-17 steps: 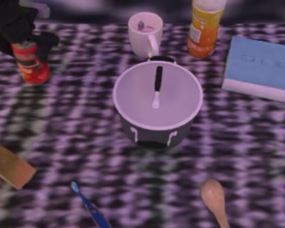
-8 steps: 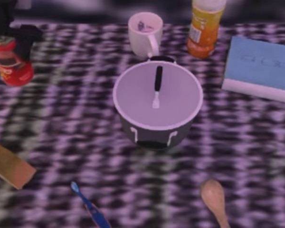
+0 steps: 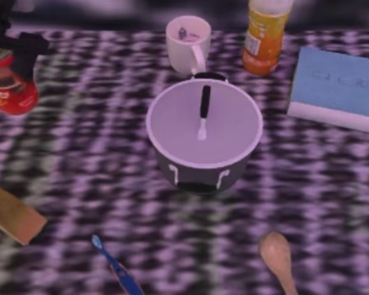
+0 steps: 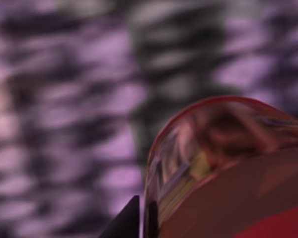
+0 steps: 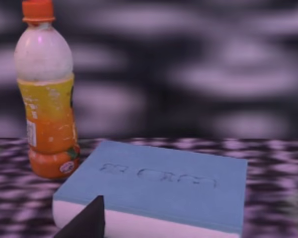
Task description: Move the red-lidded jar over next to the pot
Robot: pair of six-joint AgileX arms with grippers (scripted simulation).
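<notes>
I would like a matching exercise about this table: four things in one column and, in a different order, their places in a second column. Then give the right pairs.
Things:
1. red-lidded jar
2. white mug
3. blue book
4. wooden spoon

Places (top view):
A. near edge, right of the middle
B. far left, held in the left hand, away from the pot
C. right side of the table
D. just behind the pot, at the far side

Pairs: 1-B, 2-D, 3-C, 4-A
</notes>
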